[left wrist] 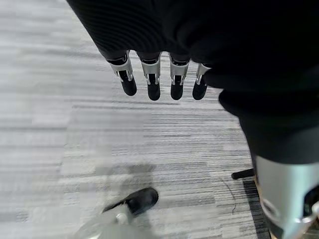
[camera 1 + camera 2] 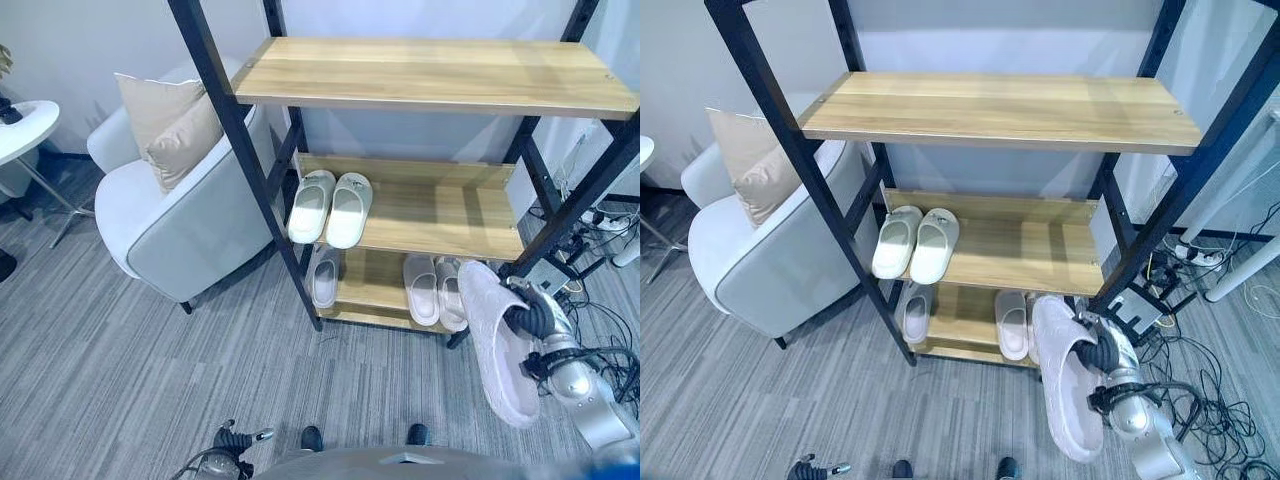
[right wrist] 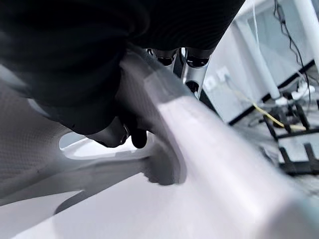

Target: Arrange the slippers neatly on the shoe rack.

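The right hand (image 2: 533, 318) has its fingers curled round a pale pink slipper (image 2: 497, 345), held beside the shoe rack (image 2: 430, 205) at its lower right, while the left hand (image 1: 159, 74) hangs over carpet, fingers straight and empty; no readable writing

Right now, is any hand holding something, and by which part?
The right hand holds a pale slipper, fingers curled round its strap. The left hand holds nothing, its fingers hanging straight above the carpet.
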Robot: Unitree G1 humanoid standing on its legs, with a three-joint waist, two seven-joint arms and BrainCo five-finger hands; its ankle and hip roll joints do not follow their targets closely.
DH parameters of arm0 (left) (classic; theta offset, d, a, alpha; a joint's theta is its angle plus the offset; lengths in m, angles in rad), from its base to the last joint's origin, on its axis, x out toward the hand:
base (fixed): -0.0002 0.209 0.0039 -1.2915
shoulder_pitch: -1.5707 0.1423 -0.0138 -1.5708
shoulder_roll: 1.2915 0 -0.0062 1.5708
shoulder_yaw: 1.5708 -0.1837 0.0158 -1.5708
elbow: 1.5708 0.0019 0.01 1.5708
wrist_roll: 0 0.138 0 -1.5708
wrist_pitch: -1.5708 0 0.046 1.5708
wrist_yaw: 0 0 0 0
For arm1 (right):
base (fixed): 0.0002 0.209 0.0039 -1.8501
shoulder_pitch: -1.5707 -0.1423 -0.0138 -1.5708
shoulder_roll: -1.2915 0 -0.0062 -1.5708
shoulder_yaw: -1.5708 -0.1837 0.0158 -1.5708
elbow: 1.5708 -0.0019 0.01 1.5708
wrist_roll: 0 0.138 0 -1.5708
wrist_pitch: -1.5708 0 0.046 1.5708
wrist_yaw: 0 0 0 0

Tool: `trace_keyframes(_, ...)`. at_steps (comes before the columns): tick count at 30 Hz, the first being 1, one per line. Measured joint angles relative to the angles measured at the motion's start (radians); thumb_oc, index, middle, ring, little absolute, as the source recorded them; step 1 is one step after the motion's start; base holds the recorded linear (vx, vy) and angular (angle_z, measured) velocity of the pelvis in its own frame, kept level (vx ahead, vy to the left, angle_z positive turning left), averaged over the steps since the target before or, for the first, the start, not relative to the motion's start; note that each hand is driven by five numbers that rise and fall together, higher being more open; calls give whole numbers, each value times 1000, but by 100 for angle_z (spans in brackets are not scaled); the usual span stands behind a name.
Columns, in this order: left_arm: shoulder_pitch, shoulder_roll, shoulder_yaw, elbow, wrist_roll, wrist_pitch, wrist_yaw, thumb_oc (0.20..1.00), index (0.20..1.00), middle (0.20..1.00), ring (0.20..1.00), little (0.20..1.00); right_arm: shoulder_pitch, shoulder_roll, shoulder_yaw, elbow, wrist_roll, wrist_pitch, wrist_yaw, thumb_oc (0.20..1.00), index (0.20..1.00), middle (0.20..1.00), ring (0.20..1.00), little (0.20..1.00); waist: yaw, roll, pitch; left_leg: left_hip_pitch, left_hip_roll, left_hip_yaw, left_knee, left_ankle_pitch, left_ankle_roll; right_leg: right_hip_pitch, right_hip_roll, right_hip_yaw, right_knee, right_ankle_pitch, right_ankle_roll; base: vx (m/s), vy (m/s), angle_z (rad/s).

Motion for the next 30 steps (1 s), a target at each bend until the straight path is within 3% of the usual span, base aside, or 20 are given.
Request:
trace_keyframes(1,-1,-2,0,6,-3,0,-2,1000,1000,1000,1000,1000,-9,0,0,4,5,-4,-1,200,200,200,200,200,2,-2,21,-20,4,-2,34,4,-11,-5,12,-6,4,-1,-4,-254,-150,127)
trace_keyframes(2,-111,2,0,20,-17,-11,-1,1000,1000,1000,1000,1000,-41,13,-6,85,16,-16,-12,200,200,200,200,200,-5,-34,139,-271,22,6,333,73,-78,-112,10,-20,188,-95,-96,-24,31,132)
trace_keyframes(3,-129,12,11,-4,-45,-23,0,1000,1000,1000,1000,1000,-82,36,2,122,16,1,-8,200,200,200,200,200,50,-61,188,-360,50,21,433,112,-118,-156,-3,-3,251,-134,-130,139,126,125)
trace_keyframes(4,-137,11,7,9,-45,-22,-2,1000,1000,1000,1000,1000,-127,42,13,136,16,1,-8,200,200,200,200,200,66,-69,202,-367,49,42,349,91,-111,-171,-1,1,231,-128,-120,230,170,-21)
trace_keyframes(5,-122,3,8,38,-45,-12,-2,1000,1000,1000,1000,1000,-164,61,9,131,17,-2,-7,200,200,200,200,200,80,-72,202,-334,40,42,232,54,-91,-167,14,8,170,-116,-98,283,195,-67)
trace_keyframes(6,-85,-11,9,81,-44,-5,-3,1000,1000,1000,1000,1000,-168,89,5,118,19,-7,-10,200,200,200,200,200,83,-31,186,-240,62,28,109,36,-83,-116,59,1,125,-146,-47,321,264,-55)
trace_keyframes(7,-40,-1,9,93,-42,-1,-12,1000,1000,1000,1000,1000,-98,88,2,85,19,-5,-7,200,200,200,200,200,49,-20,145,-153,73,6,66,6,-75,-109,56,-10,236,-191,-82,346,351,-30)
trace_keyframes(9,-32,10,7,99,-34,-1,-15,1000,1000,1000,1000,1000,-80,92,45,86,34,-4,3,200,200,200,200,200,44,-53,127,-98,-4,37,47,-2,-52,-119,32,27,229,-177,-61,232,309,-28)
trace_keyframes(10,-37,10,0,91,-34,3,-15,1000,1000,1000,1000,1000,-87,90,80,87,45,-4,15,200,200,200,200,200,43,-73,117,-79,-40,60,34,-16,-22,-130,31,59,214,-160,-61,171,316,-69)
trace_keyframes(11,-38,11,-1,60,-34,-4,-14,1000,1000,1000,1000,1000,-97,92,102,93,47,-15,31,200,200,200,200,200,43,-63,100,-59,-55,73,13,-8,49,-149,28,66,230,-157,-63,120,254,-56)
trace_keyframes(15,-121,66,-2,15,-34,-21,0,1000,1000,1000,1000,1000,-96,91,156,103,56,-16,62,200,200,200,200,200,45,-106,71,-70,-121,111,57,-67,111,-179,-60,89,293,-172,-26,124,309,-20)
trace_keyframes(16,-130,85,-1,6,-33,-21,4,1000,1000,1000,1000,1000,-120,119,160,127,56,-14,68,200,200,200,200,200,40,-106,80,-103,-147,138,144,-122,161,-239,-101,64,457,-155,13,155,427,2)
trace_keyframes(17,-107,87,-4,6,-31,-22,14,1000,1000,1000,1000,1000,-129,120,202,140,56,-16,73,200,200,200,200,200,39,-95,69,-55,-140,175,133,-149,159,-285,-169,-7,621,-140,17,146,232,1)
trace_keyframes(19,-95,93,-4,6,-23,-22,16,1000,1000,1000,1000,1000,-122,121,210,136,56,-24,74,200,200,200,200,200,40,-102,78,-36,-160,166,131,-160,175,-306,-201,1,675,-134,13,108,57,6)
trace_keyframes(22,-69,87,-4,7,-22,-20,20,1000,1000,1000,1000,1000,-121,120,210,96,56,-34,73,200,200,200,200,200,23,-120,116,-21,-169,154,97,-140,177,-320,-144,26,473,-167,21,110,-46,13)
trace_keyframes(24,-76,74,-4,7,-22,-21,20,1000,1000,1000,1000,1000,-131,120,212,105,56,-36,73,200,200,200,200,200,21,-121,144,-8,-175,141,87,-148,164,-358,-94,-11,345,-126,37,163,-95,19)
trace_keyframes(26,-72,73,-5,-15,2,-22,18,1000,1000,1000,1000,1000,-114,115,207,96,56,-37,72,200,200,200,200,200,15,-126,156,32,-187,111,61,-156,138,-342,-54,8,310,-109,41,75,-132,47)
trace_keyframes(27,-71,73,-13,-34,7,-25,18,1000,1000,1000,1000,1000,-87,111,199,93,56,-44,72,200,200,200,200,200,19,-133,152,46,-194,94,62,-157,137,-309,-38,31,273,-71,1,13,-155,58)
trace_keyframes(29,-69,66,-51,-62,8,-33,20,1000,1000,1000,1000,1000,-95,99,199,98,57,-50,72,200,200,200,200,200,35,-106,161,27,-166,68,87,-173,105,-295,-2,29,231,-33,-29,-3,-195,30)
trace_keyframes(30,-70,57,-61,-61,8,-33,20,1000,1000,1000,1000,1000,-100,87,199,95,58,-53,72,200,200,200,200,200,41,-96,163,-1,-151,53,121,-180,93,-276,19,20,184,-13,-71,-37,-183,24)
